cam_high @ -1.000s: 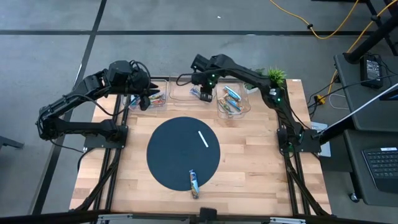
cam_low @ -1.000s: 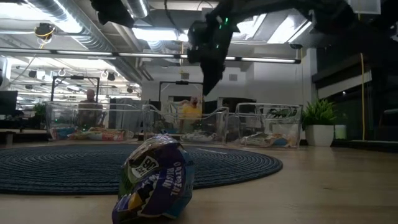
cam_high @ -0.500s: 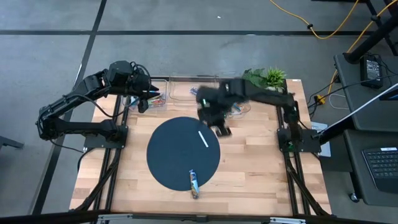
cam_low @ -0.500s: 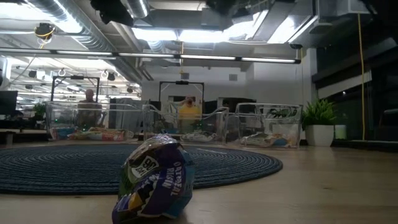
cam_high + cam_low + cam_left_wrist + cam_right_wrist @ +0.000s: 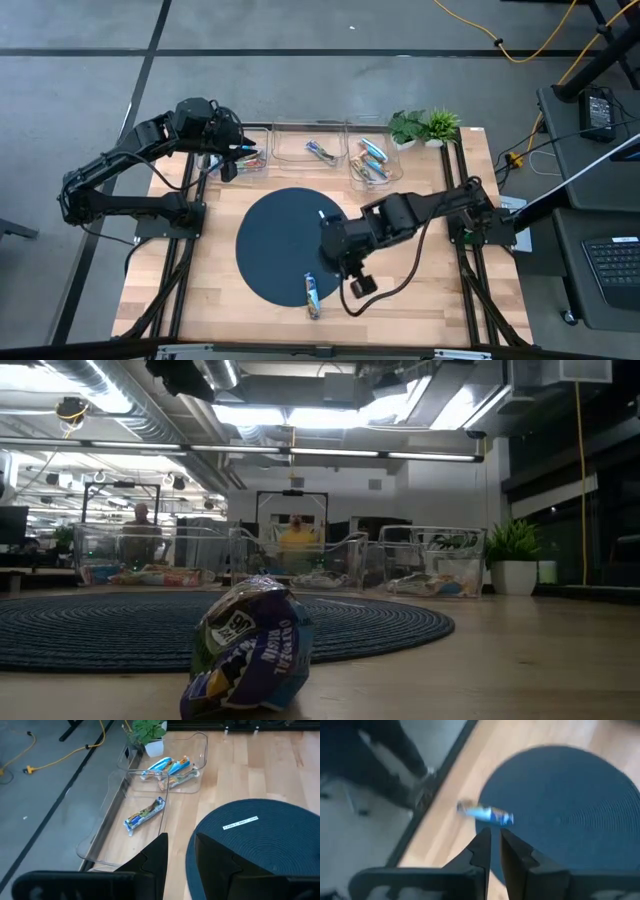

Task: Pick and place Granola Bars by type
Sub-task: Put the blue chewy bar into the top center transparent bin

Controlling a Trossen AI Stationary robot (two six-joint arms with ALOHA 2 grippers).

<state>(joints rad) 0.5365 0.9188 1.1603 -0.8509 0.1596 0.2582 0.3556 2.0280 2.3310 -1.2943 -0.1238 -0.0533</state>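
One blue-wrapped granola bar (image 5: pixel 312 294) lies flat across the near rim of the round dark mat (image 5: pixel 270 250); it fills the foreground of the low view (image 5: pixel 250 652). My right gripper (image 5: pixel 345 268) hovers above the mat just to the right of this bar, pointing down, shut and holding nothing; in its wrist view (image 5: pixel 495 840) the bar (image 5: pixel 487 814) lies ahead of the fingertips. My left gripper (image 5: pixel 230 165) waits over the left clear bin (image 5: pixel 240 158), its fingers (image 5: pixel 180 845) a little apart with nothing between them.
Three clear bins line the far edge: the left with red-orange bars, the middle (image 5: pixel 310 150) with one bar (image 5: pixel 145 814), the right (image 5: pixel 372 162) with several blue and silvery bars (image 5: pixel 167 769). A thin white strip (image 5: pixel 240 822) lies on the mat. Small plants (image 5: pixel 425 125) stand at far right.
My right gripper has swung from above the middle bin toward the table's near edge, out over the mat, ending close to the blue bar. The bar and the bins' contents have stayed where they were.
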